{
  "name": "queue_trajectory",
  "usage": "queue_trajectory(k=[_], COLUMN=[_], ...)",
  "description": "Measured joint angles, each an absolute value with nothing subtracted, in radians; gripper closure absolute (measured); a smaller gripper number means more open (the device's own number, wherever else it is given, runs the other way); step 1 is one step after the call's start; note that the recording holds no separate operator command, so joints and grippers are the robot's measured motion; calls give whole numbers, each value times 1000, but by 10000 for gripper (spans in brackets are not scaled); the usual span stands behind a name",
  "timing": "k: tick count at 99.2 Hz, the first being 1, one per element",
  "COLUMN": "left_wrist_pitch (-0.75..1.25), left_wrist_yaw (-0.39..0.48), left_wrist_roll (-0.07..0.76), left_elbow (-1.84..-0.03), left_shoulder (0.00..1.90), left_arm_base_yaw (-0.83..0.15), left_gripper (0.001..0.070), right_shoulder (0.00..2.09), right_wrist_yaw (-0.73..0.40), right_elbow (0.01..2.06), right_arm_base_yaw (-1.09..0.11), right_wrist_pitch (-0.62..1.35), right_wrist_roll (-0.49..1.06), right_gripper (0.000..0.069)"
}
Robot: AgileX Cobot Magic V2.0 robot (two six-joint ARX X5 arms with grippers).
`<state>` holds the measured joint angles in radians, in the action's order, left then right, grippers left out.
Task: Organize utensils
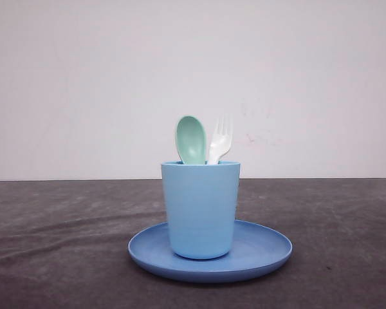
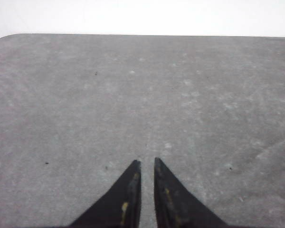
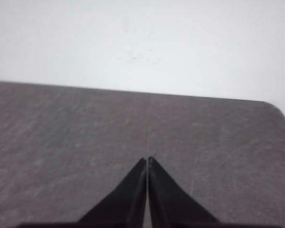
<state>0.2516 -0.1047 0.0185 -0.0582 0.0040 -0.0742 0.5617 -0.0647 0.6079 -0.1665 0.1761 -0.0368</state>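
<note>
Standing upright in the cup (image 1: 201, 209), the spoon (image 1: 191, 140) and fork (image 1: 220, 138) sit side by side, spoon to the left, with the cup resting on the plate (image 1: 264, 252) at mid-bench (image 1: 51, 244); neither utensil lies near either pair of jaws. The front view carries cup, plate and utensils, whereas each wrist view carries bare bench surface ahead of its jaws. The left gripper (image 2: 147, 162) hangs low over the bench with jaws nearly together, a thin gap between the tips, grasping nothing; the right gripper (image 3: 147, 159) is angled toward the bench's far edge with jaws clenched tip to tip on nothing.
</note>
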Motion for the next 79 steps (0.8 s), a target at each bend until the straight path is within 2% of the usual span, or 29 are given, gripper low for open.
queue_trajectory(k=[11, 31, 50, 79], left_wrist_pitch=[252, 252, 252, 251], left_wrist_yaw=[-105, -105, -105, -105], left_wrist_roll=[19, 19, 19, 19], left_elbow=[-58, -58, -58, -58], left_shoulder=[4, 4, 4, 4], left_arm_base_yaw=[-74, -74, -74, -74], left_gripper=[685, 685, 685, 685], right_shoulder=[449, 256, 109, 11], right_wrist_yaw=[-7, 32, 49, 43], right_elbow=[456, 229, 107, 15], right_arm_base_yaw=[-90, -4, 8, 8], right_wrist_pitch=[109, 118, 123, 145], right_wrist_roll=[-28, -22, -22, -22], right_gripper=[687, 687, 687, 687])
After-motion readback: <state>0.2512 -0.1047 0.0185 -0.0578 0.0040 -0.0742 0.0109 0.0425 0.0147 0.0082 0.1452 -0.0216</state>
